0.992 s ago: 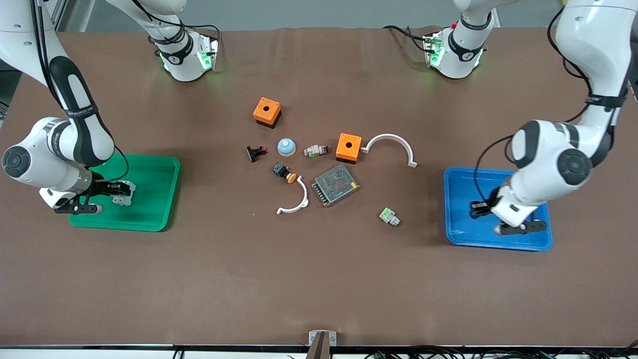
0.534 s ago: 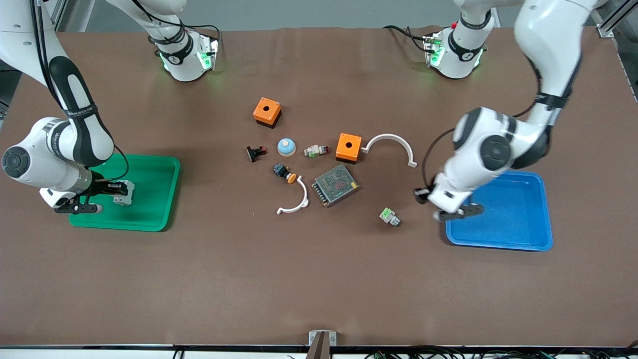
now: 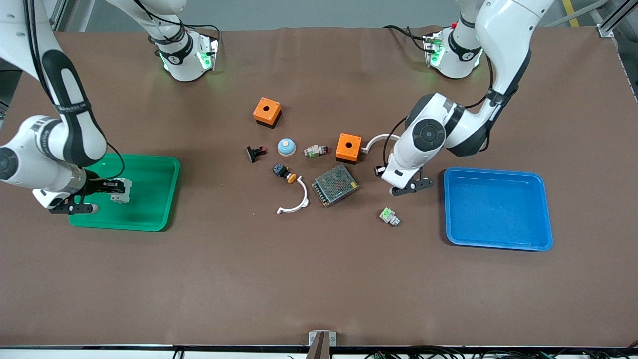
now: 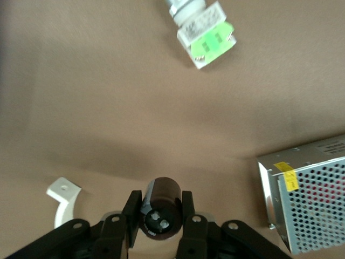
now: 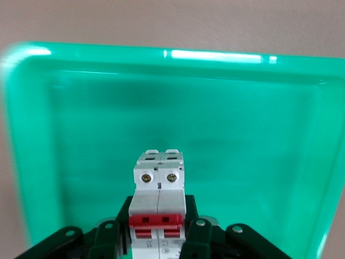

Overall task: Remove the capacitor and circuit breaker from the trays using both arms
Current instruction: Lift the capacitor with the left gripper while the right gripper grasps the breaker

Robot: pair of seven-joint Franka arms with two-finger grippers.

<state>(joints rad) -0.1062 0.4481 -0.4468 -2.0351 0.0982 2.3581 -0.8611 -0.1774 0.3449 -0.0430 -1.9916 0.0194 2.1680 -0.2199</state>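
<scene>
Black capacitor (image 4: pixel 160 214), pinched in left jaws, has left the blue tray (image 3: pixel 498 239); right jaws clamp breaker (image 5: pixel 159 213).

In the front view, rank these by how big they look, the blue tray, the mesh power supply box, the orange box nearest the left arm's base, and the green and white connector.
1. blue tray
2. mesh power supply box
3. orange box
4. green and white connector

All rest on the table, so nearness barely affects the order.
</scene>
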